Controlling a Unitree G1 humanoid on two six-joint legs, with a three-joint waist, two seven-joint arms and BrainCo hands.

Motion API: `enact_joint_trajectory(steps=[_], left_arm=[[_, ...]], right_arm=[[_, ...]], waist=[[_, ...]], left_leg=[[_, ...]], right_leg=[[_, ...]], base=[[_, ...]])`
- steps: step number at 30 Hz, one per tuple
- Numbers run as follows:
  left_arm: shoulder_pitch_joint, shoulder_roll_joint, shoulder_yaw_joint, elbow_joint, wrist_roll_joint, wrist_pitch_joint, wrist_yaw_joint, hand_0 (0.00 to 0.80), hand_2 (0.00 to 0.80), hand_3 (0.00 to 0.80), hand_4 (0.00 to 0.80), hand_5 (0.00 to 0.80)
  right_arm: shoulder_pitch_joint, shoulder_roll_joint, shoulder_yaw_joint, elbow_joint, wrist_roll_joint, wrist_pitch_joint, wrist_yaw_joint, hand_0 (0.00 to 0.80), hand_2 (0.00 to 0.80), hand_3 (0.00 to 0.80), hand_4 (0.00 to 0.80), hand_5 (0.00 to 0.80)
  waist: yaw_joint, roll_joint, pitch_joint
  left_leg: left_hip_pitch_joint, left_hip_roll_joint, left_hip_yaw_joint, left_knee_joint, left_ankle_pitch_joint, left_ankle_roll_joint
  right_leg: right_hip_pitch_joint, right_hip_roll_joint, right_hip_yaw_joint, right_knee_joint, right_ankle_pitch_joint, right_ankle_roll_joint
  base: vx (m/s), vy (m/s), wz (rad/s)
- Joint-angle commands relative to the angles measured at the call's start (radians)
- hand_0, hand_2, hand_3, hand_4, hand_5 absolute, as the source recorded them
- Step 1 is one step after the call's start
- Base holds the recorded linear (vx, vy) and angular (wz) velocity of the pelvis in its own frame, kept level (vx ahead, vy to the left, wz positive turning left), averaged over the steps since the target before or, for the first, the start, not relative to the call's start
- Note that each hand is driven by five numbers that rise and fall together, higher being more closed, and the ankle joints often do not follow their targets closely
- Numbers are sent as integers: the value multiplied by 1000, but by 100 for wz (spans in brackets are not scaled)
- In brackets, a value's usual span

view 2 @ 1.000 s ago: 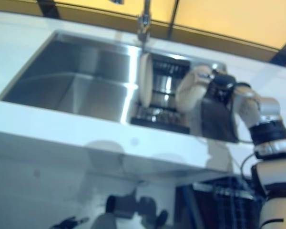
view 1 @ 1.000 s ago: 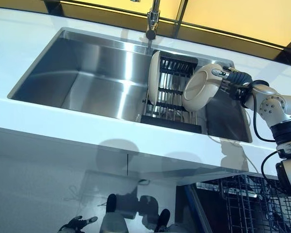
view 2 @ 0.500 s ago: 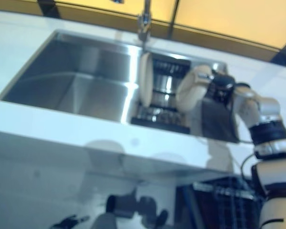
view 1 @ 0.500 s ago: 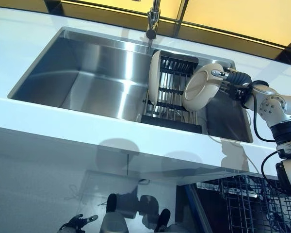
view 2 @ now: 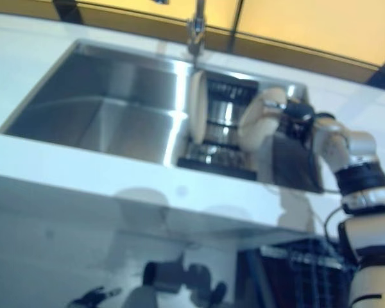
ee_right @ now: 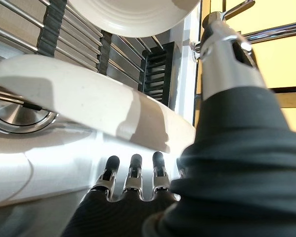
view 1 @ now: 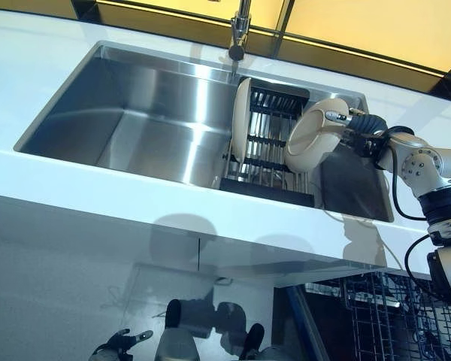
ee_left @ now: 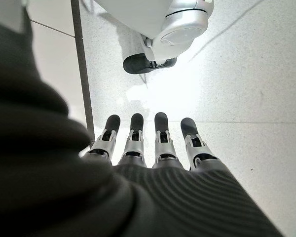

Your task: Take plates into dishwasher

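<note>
right hand [view 1: 355, 126] apparently about to grasp plate [view 1: 313, 135] — over sink [view 1: 135, 113]

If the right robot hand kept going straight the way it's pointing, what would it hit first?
Probably the other plate, standing on edge at the far side of the dish rack. The right robot hand is still open at a plate and points that way, though depth is uncertain.

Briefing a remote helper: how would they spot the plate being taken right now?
Find the steel sink, then the black dish rack in its right part. The cream round plate tilts at the rack's right end, with the open right hand around its edge; the other white plate stands upright, untouched.
</note>
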Motion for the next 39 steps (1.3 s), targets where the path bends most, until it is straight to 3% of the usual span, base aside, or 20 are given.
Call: enact_joint_trajectory(steps=[1, 13, 14, 16, 17, 22, 27, 30, 39], left_arm=[[-10, 36, -46, 8, -28, -16, 8, 0, 0, 0, 0, 0], [-16, 28, -45, -15, -75, -16, 17, 0, 0, 0, 0, 0], [-16, 28, -45, -17, -82, -17, 19, 0, 0, 0, 0, 0], [-19, 24, -47, -20, -98, -21, 21, 0, 0, 0, 0, 0], [-19, 23, -47, -23, -105, -22, 23, 0, 0, 0, 0, 0], [-18, 16, -49, -21, -112, -35, 26, 0, 0, 0, 0, 0], [-18, 24, -61, -15, -107, -41, 21, 0, 0, 0, 0, 0], [-16, 27, -68, -13, -101, -42, 21, 0, 0, 0, 0, 0], [-1, 23, -71, 0, -77, -46, 10, 0, 0, 0, 0, 0]], right_arm=[[-125, -21, 81, 18, -24, -28, 13, 0, 0, 0, 0, 0], [-131, -19, 92, 35, -91, -15, 3, 0, 0, 0, 0, 0], [-132, -22, 92, 39, -106, -14, 3, 60, 60, 60, 60, 60], [-138, -27, 96, 50, -137, -16, 0, 665, 665, 665, 665, 665], [-141, -31, 97, 56, -166, -11, -7, 800, 800, 800, 800, 800], [-150, -58, 107, 83, -302, -12, -30, 800, 800, 800, 800, 800], [-207, -101, 135, 83, -405, -66, -63, 800, 800, 800, 800, 800], [-250, -119, 157, 90, -390, -47, -70, 800, 800, 800, 800, 800], [-285, -158, 163, 80, -385, -74, -107, 800, 800, 800, 800, 800]], waist=[[11, -19, 4], [20, -16, 27], [20, -15, 30], [22, -14, 35], [24, -13, 38], [26, -14, 42], [27, -21, 37], [27, -24, 31], [15, -28, -13]], left_leg=[[16, -14, 15, -4, -53, 27], [-3, -16, 3, -4, -48, 27], [-4, -17, 2, -4, -48, 27], [-9, -16, 0, -4, -46, 27], [-12, -17, -2, -4, -46, 27], [-17, -17, -4, -4, -44, 27], [-10, -13, -2, -4, -48, 27], [-3, -11, 1, -4, -50, 27], [33, -5, 23, -4, -62, 26]], right_leg=[[-5, -57, -14, 2, 19, 69], [-17, -56, -17, 7, 20, 67], [-18, -55, -17, 7, 20, 67], [-20, -55, -17, 6, 21, 66], [-22, -55, -18, 6, 21, 66], [-24, -56, -21, 8, 22, 67], [-17, -54, -22, 6, 21, 70], [-12, -53, -21, 6, 20, 71], [15, -52, -18, 0, 11, 71]], base=[[0, 0, 0], [-8, 15, 4], [0, 0, 0], [-15, 13, 0], [-31, 24, 1], [0, -2, 1], [1, -11, 5], [0, 0, 0], [0, 0, 0]])
